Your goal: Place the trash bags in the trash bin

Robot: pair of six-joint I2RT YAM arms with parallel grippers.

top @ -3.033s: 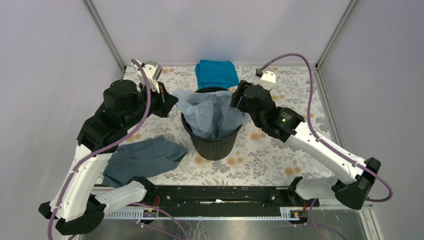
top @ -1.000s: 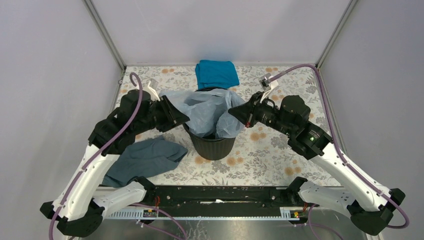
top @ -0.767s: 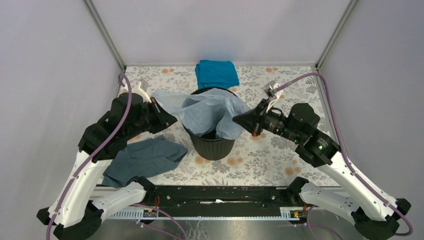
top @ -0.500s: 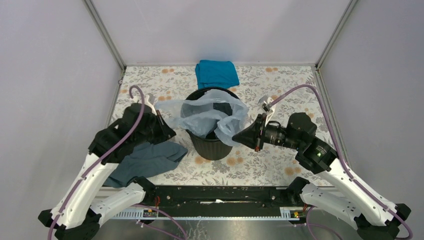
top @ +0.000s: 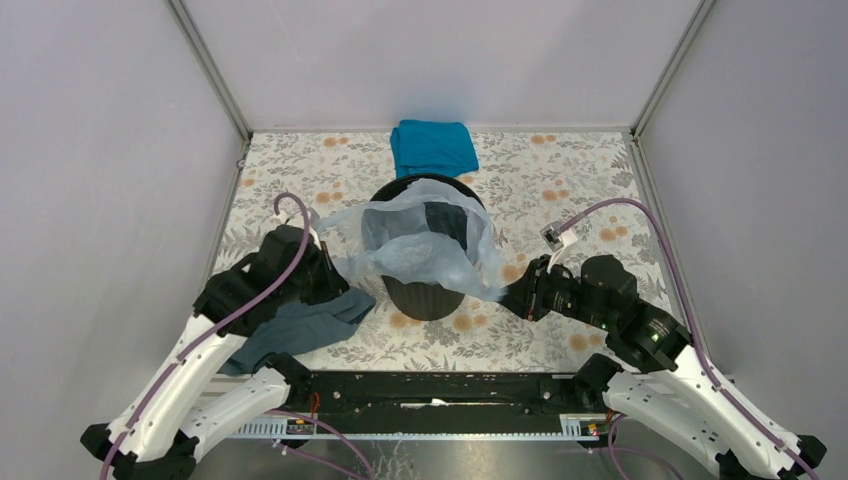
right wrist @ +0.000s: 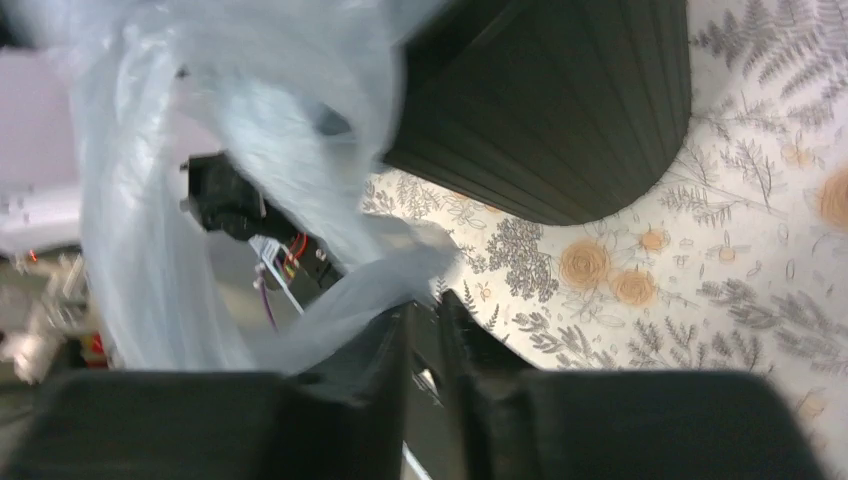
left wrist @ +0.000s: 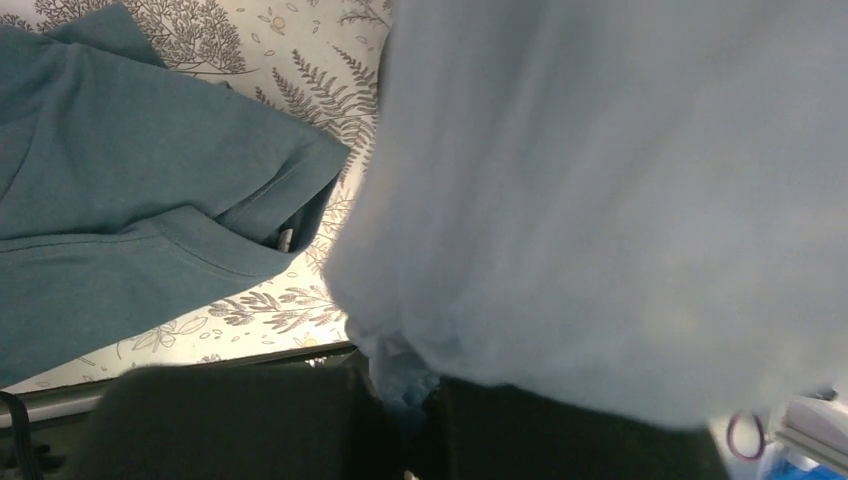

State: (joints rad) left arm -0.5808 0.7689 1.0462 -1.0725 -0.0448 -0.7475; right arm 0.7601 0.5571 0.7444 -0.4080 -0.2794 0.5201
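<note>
Noting the dark slate cloth [top: 285, 335] lying rumpled on the near left of the floral table [top: 570, 180]. Pinching the left corner of the trash bag [top: 415, 245] with the left gripper [top: 338, 272], clamped fully on a small wad of the film, just beyond the cloth's right corner and beside the left flank of the trash bin [top: 430, 298]. Filling most of the left wrist view with pale, blurred plastic, showing only the cloth and a strip of table at the left.

Spreading the bag across the mouth of the bin, standing upright mid-table. Draping film over the near rim and down the front wall, leaving part of the far rim bare and a dark patch of the inside showing through the middle. Sitting largely on top of and outside the bin; not possible to tell how far any of it is dipping in. Seeing the teal cloth [top: 432, 147] lying folded just behind the bin.

Holding the bag's right corner up, roughly level with the rim on the right side, at the right gripper [top: 508, 296], well above the tabletop just right of the bin. Narrowing the fingers there to a thin slit, catching a twisted tail of film at the tips.
</note>
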